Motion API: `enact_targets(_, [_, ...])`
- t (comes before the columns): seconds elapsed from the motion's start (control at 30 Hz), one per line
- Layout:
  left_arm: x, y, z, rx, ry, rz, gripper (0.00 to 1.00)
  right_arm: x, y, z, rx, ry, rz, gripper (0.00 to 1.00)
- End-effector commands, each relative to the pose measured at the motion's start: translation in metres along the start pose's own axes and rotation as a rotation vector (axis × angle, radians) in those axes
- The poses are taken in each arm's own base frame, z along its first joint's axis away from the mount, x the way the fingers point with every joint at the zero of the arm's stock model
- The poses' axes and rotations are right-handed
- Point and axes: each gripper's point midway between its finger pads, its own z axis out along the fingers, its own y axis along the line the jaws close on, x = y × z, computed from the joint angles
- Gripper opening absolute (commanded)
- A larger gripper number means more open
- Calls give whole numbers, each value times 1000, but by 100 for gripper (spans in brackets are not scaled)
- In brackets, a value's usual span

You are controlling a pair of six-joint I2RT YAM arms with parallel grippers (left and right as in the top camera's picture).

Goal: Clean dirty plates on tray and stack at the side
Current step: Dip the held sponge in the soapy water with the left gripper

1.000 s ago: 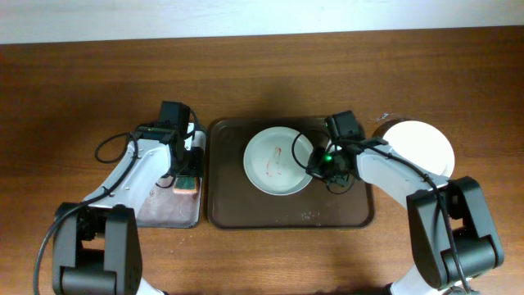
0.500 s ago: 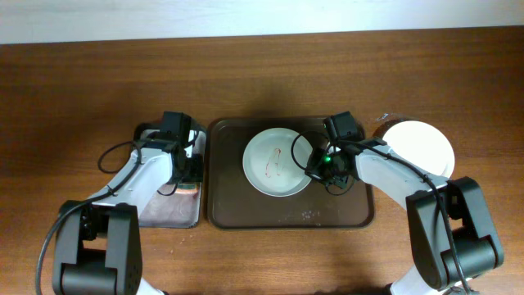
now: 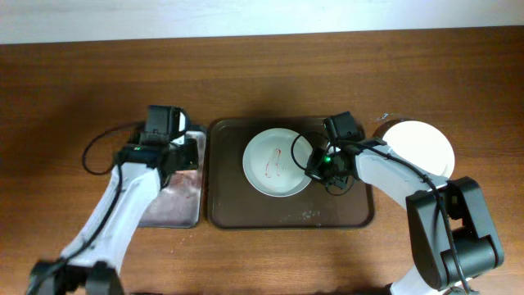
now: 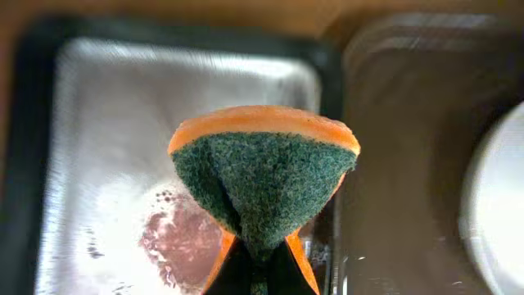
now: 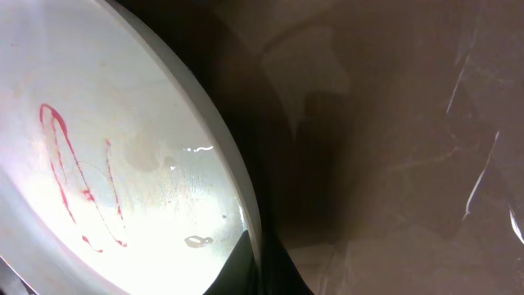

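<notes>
A white plate [image 3: 278,161] with thin red smears lies on the dark brown tray [image 3: 246,209]. My right gripper [image 3: 316,161] is shut on its right rim. In the right wrist view the fingers [image 5: 260,270] pinch the plate's [image 5: 106,164] edge, with the tray's floor [image 5: 393,164] beside it. A clean white plate [image 3: 419,146] sits on the table to the right of the tray. My left gripper [image 3: 185,156] is shut on an orange sponge [image 4: 264,176] with a green scouring face, held above the small tray; the fingertips [image 4: 260,266] squeeze its lower end.
The small black tray with a grey inside [image 3: 168,205] lies left of the brown tray and holds a pinkish soapy puddle [image 4: 176,242]. The brown tray's left wall [image 4: 401,164] and a plate's edge [image 4: 499,205] show in the left wrist view.
My left gripper has shut on the sponge and lifted it off the small tray, with the arm rising. The right gripper and the plate have stayed put.
</notes>
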Motion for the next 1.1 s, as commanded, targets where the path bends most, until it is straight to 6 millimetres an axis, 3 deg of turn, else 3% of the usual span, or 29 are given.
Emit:
enact_targets(0.0, [-29,2,-35,3,-138,-29,0,6,0,0,10,8,-4,4])
enact_targets(0.4, [-63,2,-93,32,-365,-69,0,6,0,0,10,7,-4,4])
enact_targets(0.47, [-69,5,-110,28,-419,-79,0,6,-1,0,11,7,-4,4])
enact_targets(0.67, [-77,7,-140,37,-514,-88,0,5,-1,0,13,5,-4,4])
enact_targets(1.07, [-78,8,-148,37,-535,-91,0,5,-1,0,13,5,-4,4])
